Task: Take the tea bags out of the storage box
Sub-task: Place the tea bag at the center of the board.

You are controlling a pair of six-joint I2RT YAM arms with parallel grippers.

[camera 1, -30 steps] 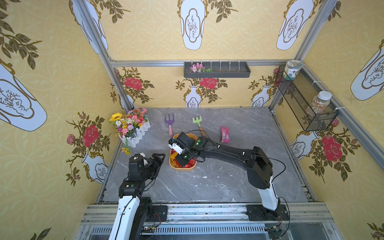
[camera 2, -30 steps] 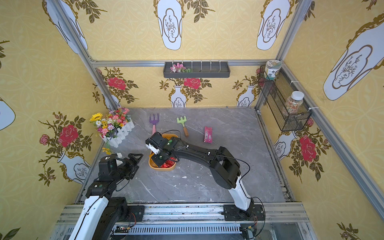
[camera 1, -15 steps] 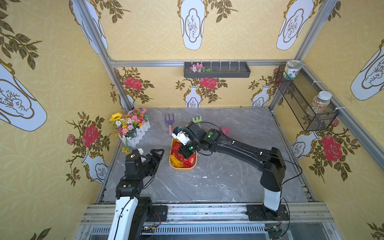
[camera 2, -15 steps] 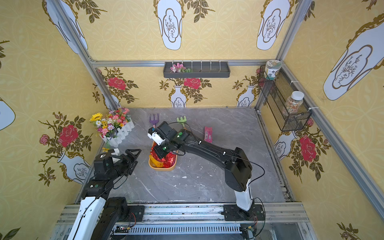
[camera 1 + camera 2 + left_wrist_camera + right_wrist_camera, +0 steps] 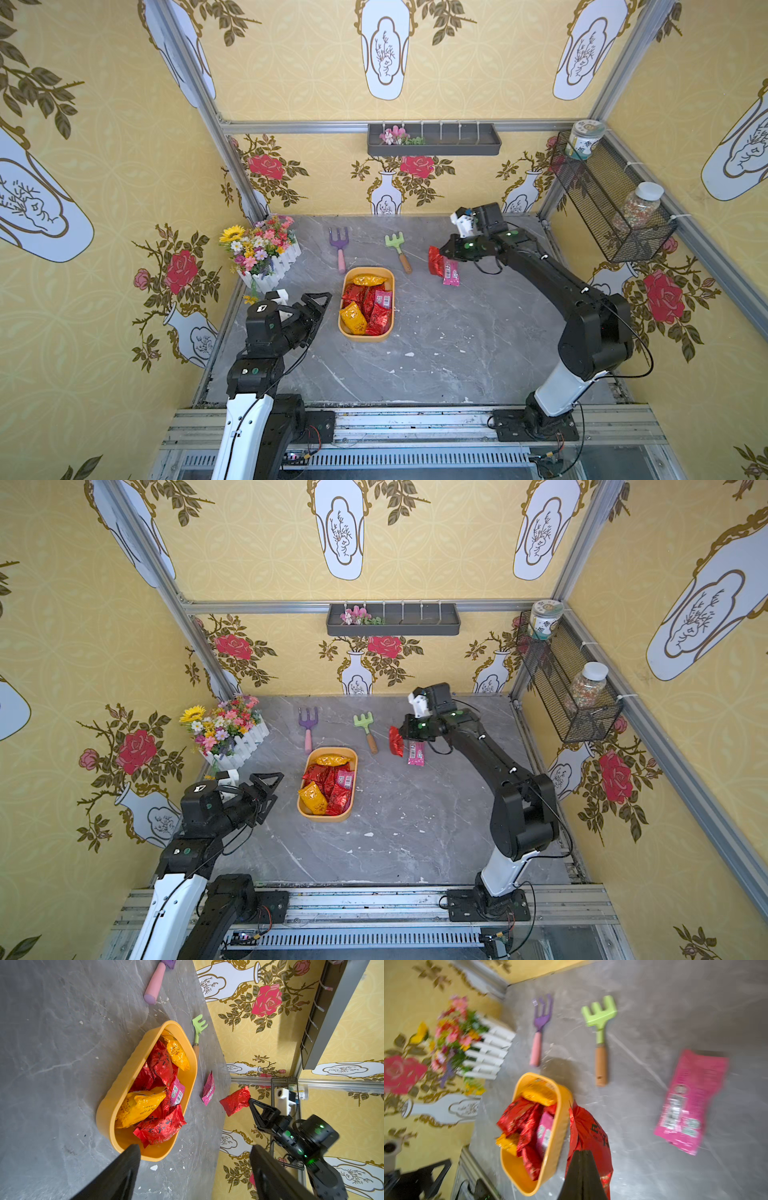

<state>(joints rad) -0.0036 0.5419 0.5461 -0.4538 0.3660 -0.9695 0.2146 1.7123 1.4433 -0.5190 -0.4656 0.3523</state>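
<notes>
Right tool [image 5: 443, 251] is clamped on the top edge of a red sachet [image 5: 435, 262]. The sachet hangs off the worktop [image 5: 457, 340], clear of the storage box [image 5: 345, 329] and out on the right arm's side. Directly beside it a pink sachet [image 5: 451, 272] lies flat on the worktop, with its long axis running roughly front to back. The red one dangles on the box side of the pink one, past the green rake [image 5: 397, 249]. My guess is the next move is just lower and let go, and the thing to watch is that it lands next to the pink one, not on top of it.

The rest of the tea bags [image 5: 365, 305] sit piled in the box — mostly red, a couple of golden ones, and one pink with a white label. The box's long axis also points away from the robot, and it sits between the two arms.

Left tool [image 5: 319, 313] is spread wide and holding nothing. It's parked just off the box's left wall and aimed at it, so it's clearly the nearer one for the next grab — the right tool would have to travel all the way back.
</notes>
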